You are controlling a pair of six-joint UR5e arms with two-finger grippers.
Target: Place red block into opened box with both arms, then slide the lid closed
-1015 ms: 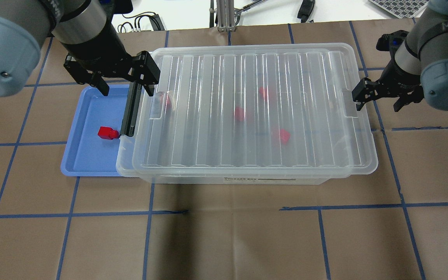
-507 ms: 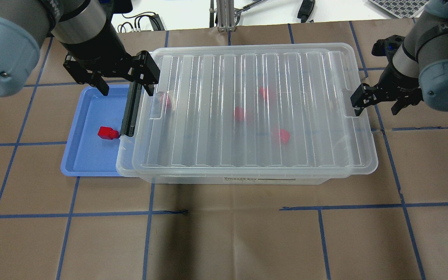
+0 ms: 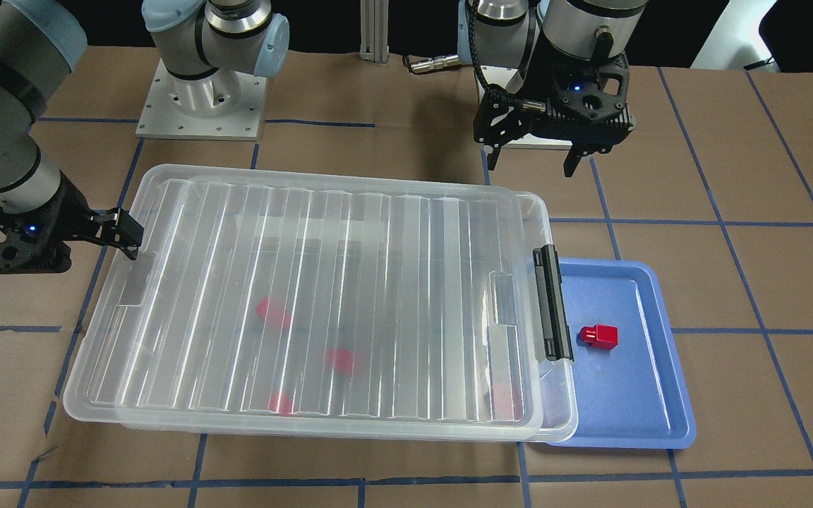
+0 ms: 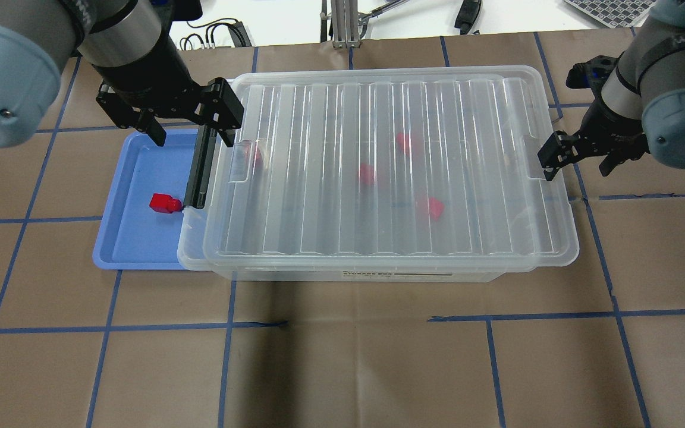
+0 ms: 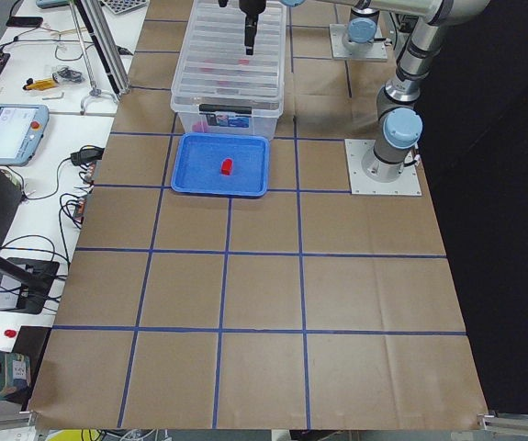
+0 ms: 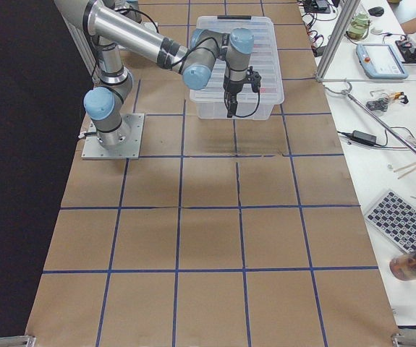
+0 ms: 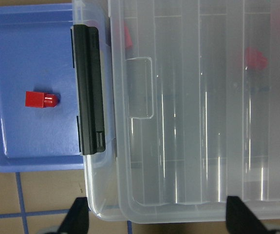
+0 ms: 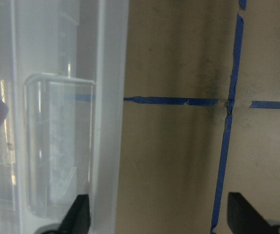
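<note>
your table (image 4: 378,368) was covered in brown paper gridded with blue tape. white benches (image 5: 34,197) ran along your side of it, carrying a tablet (image 5: 11,129), loose cables and a checkerboard sheet (image 6: 403,220). the robot's side fell off into dark.

the clear box (image 4: 378,273) sat across the middle of the far half, and the ribbed lid (image 4: 390,178) lay flat on top of it. the lid covered all but a narrow strip of rim at the end with the black latch bar (image 4: 200,172). that end overhung a blue tray (image 4: 134,238). four red blocks showed blurred through the lid, so you could only see them, not reach them.

the red block (image 4: 165,203) still outside lay on its side in the tray, just beside the latch bar and partly crowded by the box's overhang.

the left gripper (image 4: 191,131) hung above the tray's far corner with its fingers spread wide, one over the tray and one over the lid's corner, holding nothing. the right gripper (image 4: 579,165) was also spread and empty. one finger was at the lid's notched end and the other over bare paper, and you couldn't tell whether it touched the lid.
</note>
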